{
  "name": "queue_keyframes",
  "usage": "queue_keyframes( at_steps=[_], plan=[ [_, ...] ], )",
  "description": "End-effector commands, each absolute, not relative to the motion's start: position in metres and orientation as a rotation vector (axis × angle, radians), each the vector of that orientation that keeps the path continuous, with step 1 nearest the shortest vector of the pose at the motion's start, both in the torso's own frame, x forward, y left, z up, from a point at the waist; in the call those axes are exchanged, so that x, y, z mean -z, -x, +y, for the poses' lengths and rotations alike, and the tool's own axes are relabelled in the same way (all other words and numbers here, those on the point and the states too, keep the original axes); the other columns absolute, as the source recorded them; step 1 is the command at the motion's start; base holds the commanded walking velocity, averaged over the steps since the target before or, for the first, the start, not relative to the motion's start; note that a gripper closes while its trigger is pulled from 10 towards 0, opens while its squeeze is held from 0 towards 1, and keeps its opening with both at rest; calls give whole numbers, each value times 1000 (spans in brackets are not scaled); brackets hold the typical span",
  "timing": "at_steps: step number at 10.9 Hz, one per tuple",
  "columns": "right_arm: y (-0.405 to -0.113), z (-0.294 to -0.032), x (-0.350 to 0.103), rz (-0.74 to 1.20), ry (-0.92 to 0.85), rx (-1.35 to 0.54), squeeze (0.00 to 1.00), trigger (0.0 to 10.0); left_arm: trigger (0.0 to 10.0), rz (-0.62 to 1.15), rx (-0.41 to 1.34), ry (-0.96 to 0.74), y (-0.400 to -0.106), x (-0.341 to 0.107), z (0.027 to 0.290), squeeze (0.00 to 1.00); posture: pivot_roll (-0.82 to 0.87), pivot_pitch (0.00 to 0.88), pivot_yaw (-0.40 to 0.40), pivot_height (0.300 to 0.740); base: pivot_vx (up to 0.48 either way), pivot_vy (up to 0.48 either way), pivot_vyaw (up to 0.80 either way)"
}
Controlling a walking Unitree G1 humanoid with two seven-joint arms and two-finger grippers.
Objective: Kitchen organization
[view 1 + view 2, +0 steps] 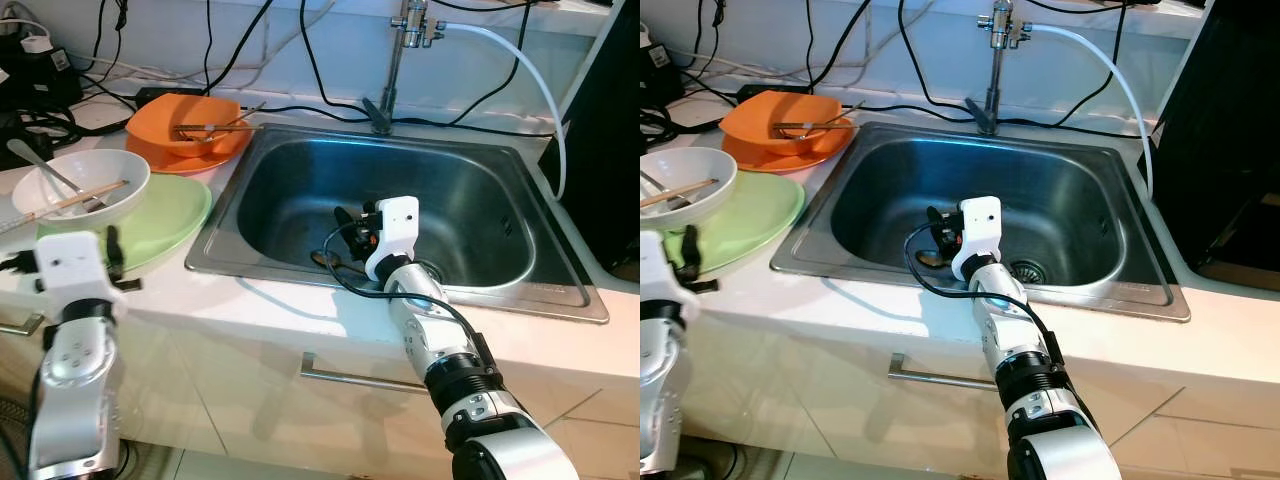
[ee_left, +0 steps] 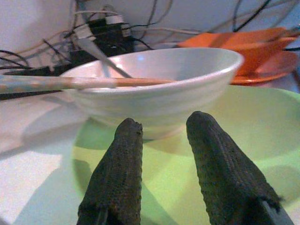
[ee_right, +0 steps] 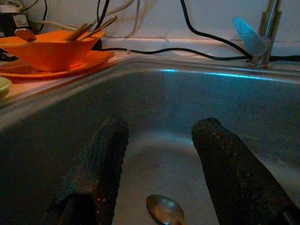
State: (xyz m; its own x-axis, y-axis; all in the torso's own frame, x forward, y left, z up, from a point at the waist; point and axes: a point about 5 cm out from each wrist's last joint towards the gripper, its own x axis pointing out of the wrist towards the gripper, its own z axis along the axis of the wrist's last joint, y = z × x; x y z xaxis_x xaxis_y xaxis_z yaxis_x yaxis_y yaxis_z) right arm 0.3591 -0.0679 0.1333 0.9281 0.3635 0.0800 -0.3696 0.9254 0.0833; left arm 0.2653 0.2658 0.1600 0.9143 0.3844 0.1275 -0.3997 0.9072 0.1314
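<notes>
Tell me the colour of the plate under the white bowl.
Light green plate, clearest in the left wrist view.

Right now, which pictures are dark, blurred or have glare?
Right wrist view: dim and bluish inside the sink, with the spoon faint between the open fingers. Left wrist view: brighter, but the near fingers and the chopstick are soft. Eye views: evenly lit and sharp, with mild reflection on the sink wall.

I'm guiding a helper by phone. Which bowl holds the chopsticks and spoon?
Left of the steel sink, on the counter, lies a pale green plate. The white bowl sits on it, unlike the orange bowl farther back.
</notes>
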Motion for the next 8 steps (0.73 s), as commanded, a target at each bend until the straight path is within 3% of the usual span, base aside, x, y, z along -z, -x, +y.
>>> queue_keyframes(
  at_steps=[1, 5, 8],
  plan=[
    [-360, -69, -131, -45, -103, -377, 0, 10000, 10000, -111, -434, -172, -263, -165, 272, 0, 257, 16, -21, 740, 0, 0, 0],
    [-360, -68, -130, -44, -103, -378, 0, 10000, 10000, -126, -486, -197, -262, -173, 289, 0, 254, 16, -19, 740, 0, 0, 0],
    [-360, -69, -130, -43, -104, -371, 0, 10000, 10000, -135, -443, -190, -274, -177, 285, 0, 249, 23, -15, 740, 0, 0, 0]
  ],
)
